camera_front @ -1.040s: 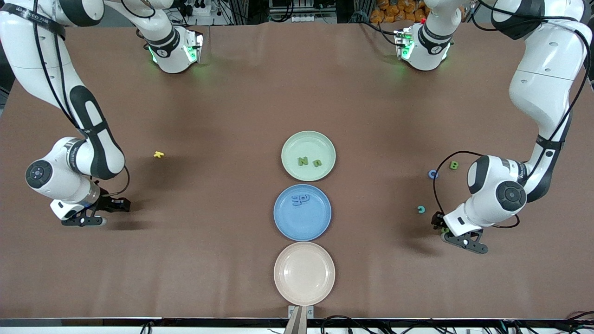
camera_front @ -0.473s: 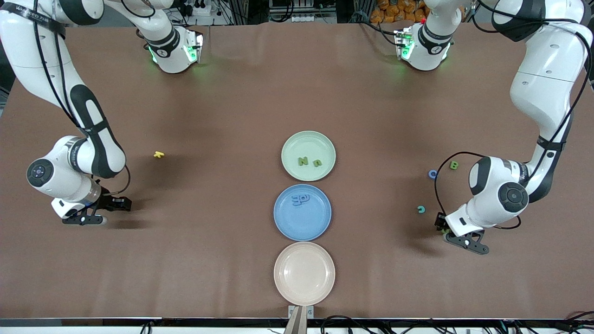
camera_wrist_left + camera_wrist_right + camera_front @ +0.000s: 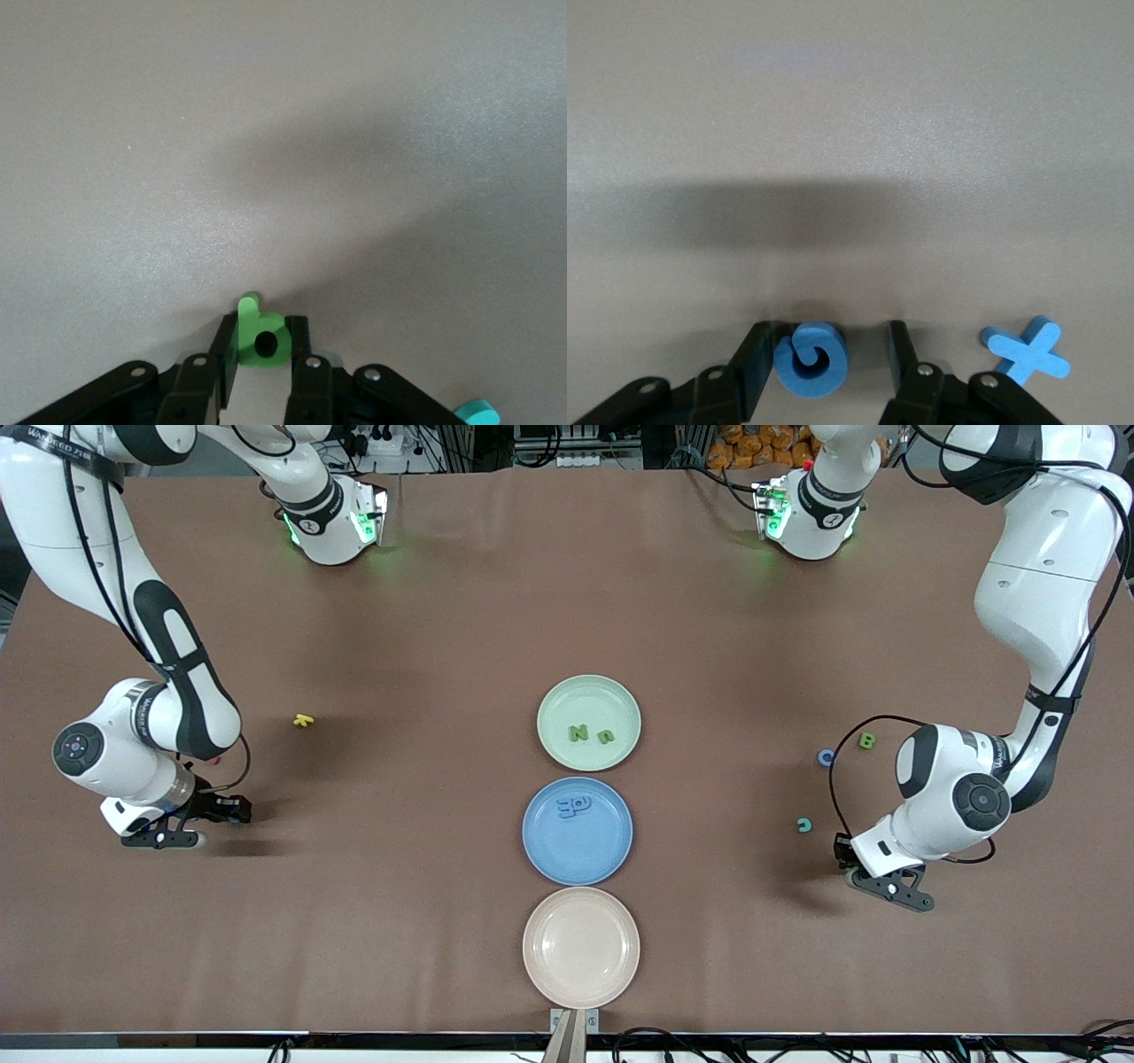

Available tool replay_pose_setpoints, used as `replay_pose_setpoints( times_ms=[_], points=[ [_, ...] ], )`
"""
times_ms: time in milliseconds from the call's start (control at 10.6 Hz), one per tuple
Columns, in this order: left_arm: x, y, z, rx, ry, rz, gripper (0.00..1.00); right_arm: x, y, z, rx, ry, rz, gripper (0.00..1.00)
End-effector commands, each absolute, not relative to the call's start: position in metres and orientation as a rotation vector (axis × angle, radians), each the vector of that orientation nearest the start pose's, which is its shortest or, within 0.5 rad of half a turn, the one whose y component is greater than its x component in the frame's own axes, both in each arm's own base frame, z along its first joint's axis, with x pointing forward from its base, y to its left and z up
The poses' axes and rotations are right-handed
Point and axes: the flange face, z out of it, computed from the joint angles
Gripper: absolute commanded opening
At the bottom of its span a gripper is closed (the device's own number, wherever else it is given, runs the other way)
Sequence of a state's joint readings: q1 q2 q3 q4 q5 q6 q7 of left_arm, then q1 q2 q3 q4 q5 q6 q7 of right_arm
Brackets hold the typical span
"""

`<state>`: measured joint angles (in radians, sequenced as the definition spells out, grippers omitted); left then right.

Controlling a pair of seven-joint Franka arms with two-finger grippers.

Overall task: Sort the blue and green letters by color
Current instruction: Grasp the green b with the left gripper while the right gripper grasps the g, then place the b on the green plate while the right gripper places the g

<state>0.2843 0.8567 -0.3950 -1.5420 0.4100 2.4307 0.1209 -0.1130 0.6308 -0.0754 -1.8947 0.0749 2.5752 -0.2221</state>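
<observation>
1. The left gripper (image 3: 843,856) was seen low over the table at the left arm's end, in the lower half of the front view. Its fingers were clamped together on a green letter (image 3: 258,340), shown at the bottom centre of the left wrist view.
2. A teal letter (image 3: 803,825), a blue ring letter (image 3: 826,757) and a green B (image 3: 866,740) were found lying on the table near that gripper, higher in the front view.
3. The right gripper (image 3: 227,810) was seen low at the right arm's end. Its fingers were held apart around a blue curled letter (image 3: 808,359), with one finger touching it and a gap left at the other.
4. A blue X (image 3: 1028,350) was seen just beside that gripper.
5. In the centre of the front view, two green letters (image 3: 590,734) were found in the green plate (image 3: 560,700) and blue letters (image 3: 574,806) in the blue plate (image 3: 545,855). The pink plate (image 3: 580,947) was placed lowest.
6. A yellow letter (image 3: 303,720) was seen apart.
</observation>
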Motion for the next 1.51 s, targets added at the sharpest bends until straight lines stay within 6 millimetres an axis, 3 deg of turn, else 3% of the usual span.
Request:
replay_pose_setpoints(
  times_ms=[0,95,378,757,946,1040,1229,1418],
  points=[
    [0.718,-0.037,0.194,-3.088,0.625,-0.213,0.0,0.615,-0.118,0.17,-3.146,0.045,-0.075,0.49],
    [0.718,-0.042,0.2,-3.089,0.631,-0.207,0.0,0.616,-0.118,0.17,-3.146,0.049,-0.082,0.43],
    [0.706,-0.089,0.231,-3.19,0.447,-0.068,0.0,0.618,-0.118,0.172,-3.146,0.051,-0.092,0.25],
    [0.679,-0.174,0.254,-3.273,0.176,0.08,0.0,0.63,-0.105,0.189,-3.138,0.058,-0.132,0.19],
    [0.659,-0.224,0.255,-3.267,0.053,0.124,0.0,0.64,-0.077,0.206,-3.13,0.072,-0.139,0.19],
    [0.646,-0.259,0.255,-3.258,-0.013,0.135,0.0,0.647,-0.062,0.214,-3.122,0.129,-0.117,0.19],
    [0.616,-0.327,0.257,-3.24,-0.191,0.156,0.0,0.664,-0.011,0.232,-3.103,0.225,-0.139,0.19],
    [0.591,-0.373,0.258,-3.22,-0.313,0.172,0.0,0.678,0.047,0.248,-3.048,0.322,-0.161,0.19]
  ],
)
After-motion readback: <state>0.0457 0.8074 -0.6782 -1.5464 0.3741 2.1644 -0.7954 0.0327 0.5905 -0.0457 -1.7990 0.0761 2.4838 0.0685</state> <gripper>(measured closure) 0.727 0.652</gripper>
